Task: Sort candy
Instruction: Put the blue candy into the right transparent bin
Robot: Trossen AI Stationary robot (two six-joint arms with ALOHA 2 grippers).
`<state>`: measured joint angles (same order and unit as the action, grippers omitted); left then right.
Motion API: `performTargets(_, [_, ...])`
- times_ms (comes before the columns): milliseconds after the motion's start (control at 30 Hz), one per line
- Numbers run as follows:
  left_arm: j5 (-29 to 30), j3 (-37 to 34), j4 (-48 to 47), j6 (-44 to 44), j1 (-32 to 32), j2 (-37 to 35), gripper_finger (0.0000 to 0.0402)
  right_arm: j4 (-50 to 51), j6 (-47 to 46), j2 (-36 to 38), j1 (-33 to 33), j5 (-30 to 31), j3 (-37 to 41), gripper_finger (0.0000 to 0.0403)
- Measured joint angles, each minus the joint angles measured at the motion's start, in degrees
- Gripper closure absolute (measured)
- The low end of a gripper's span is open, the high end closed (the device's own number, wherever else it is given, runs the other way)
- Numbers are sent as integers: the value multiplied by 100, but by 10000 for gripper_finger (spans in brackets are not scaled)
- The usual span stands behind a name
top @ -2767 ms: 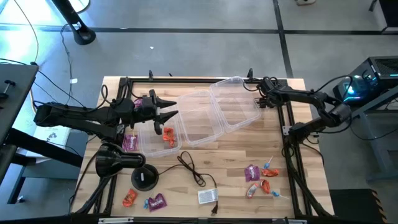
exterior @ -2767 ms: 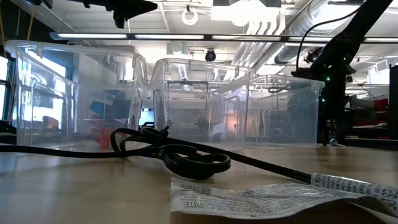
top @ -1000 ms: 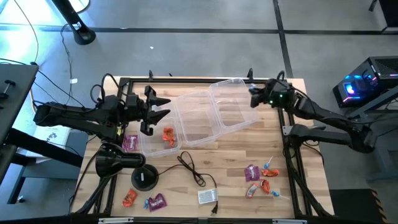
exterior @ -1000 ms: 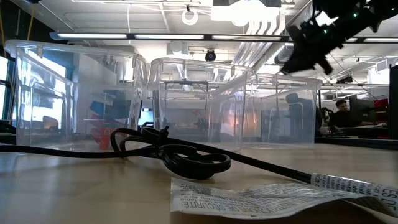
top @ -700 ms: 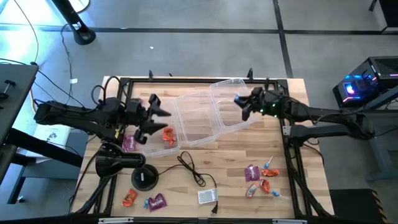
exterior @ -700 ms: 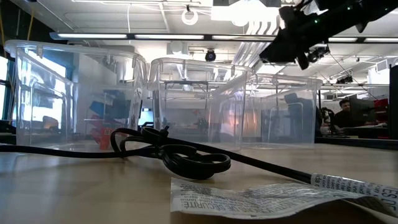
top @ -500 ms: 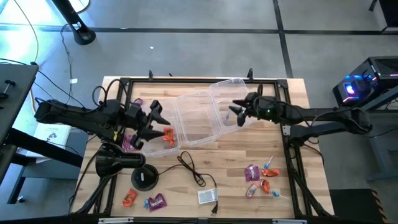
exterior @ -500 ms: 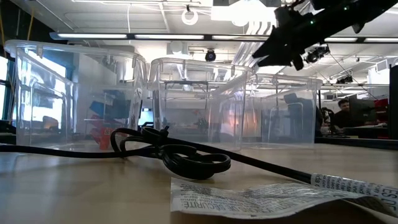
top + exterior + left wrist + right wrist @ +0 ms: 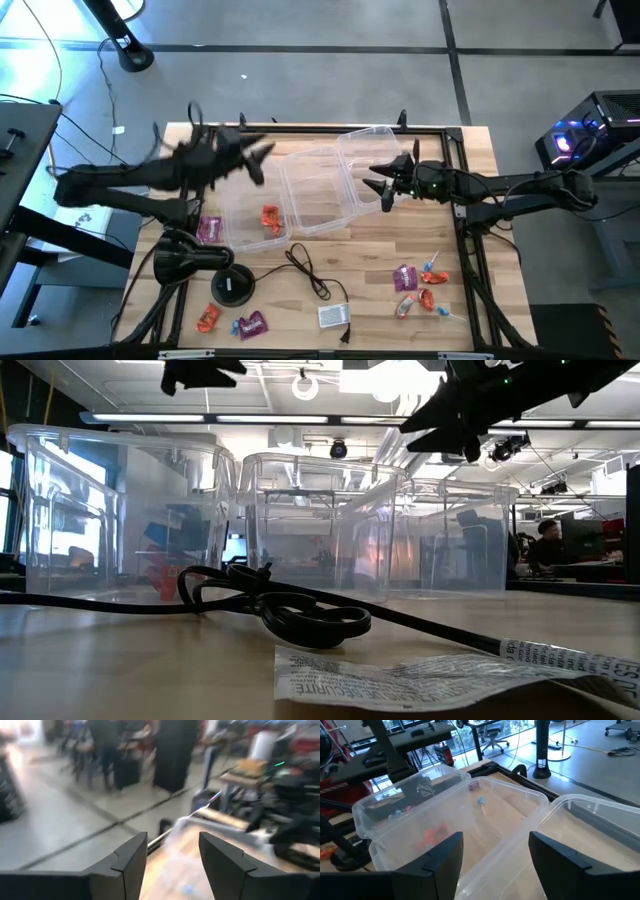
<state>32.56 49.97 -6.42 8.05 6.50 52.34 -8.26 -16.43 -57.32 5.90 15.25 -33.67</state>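
Note:
Three clear bins stand in a slanted row: left (image 9: 248, 212), middle (image 9: 315, 190), right (image 9: 380, 168). An orange-red candy (image 9: 270, 218) lies in the left bin and also shows in the right wrist view (image 9: 432, 835). A purple candy (image 9: 209, 229) lies on the table beside that bin. More candy lies near left (image 9: 208, 318) and in a cluster near right (image 9: 420, 283). My left gripper (image 9: 255, 153) is open and empty, raised over the left bin's far end. My right gripper (image 9: 385, 182) is open and empty above the right bin's left wall.
A white paper label on a black cable (image 9: 305, 268) lies at the near middle. A black round object (image 9: 232, 287) sits near left. A black frame (image 9: 465, 215) runs along the table's edges. People sit in the room beyond the table (image 9: 545, 545).
My left gripper has dipped over the left bin's near-left side, then swung fast up and toward the far edge, staying open. My right gripper has gone toward the table's left from the far-right corner to above the right bin, open throughout.

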Motion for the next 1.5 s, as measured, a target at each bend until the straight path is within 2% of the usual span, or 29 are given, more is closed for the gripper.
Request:
performTargets(100, [-469, 934, -1055, 119, 855, 393, 239, -129, 0, -13, 90, 4, 0, 181])
performTargets(267, [-539, 2503, -2719, 83, 2198, 1385, 249, -228, 0, -45, 209, 11, 0, 181])
performTargets(333, [-849, 3082, -3489, 86, 2676, 1887, 252, -220, -1, -81, 232, 12, 0, 181])
performTargets(433, [-1479, 3702, -4588, 230, 3263, 2705, 256, -176, -11, -155, 238, 13, -2, 181])
performTargets(533, [-1668, 3974, -5208, 191, 3637, 3433, 257, -103, -111, -285, 236, -2, -2, 181])
performTargets(767, [-1698, 3998, -5702, 423, 4032, 4567, 257, -13, -313, -863, 232, -44, -2, 181])
performTargets(967, [-1703, 3923, -6318, 298, 3736, 5117, 257, -18, -574, -1428, 233, -44, -2, 181])
performTargets(1267, [-1764, 2538, -5551, 132, 3347, 4948, 257, -42, -727, -1638, 174, -528, -7, 181])
performTargets(1500, [-1860, 1643, -4984, -81, 3076, 4195, 257, -102, -715, -1628, 146, -525, -7, 181])
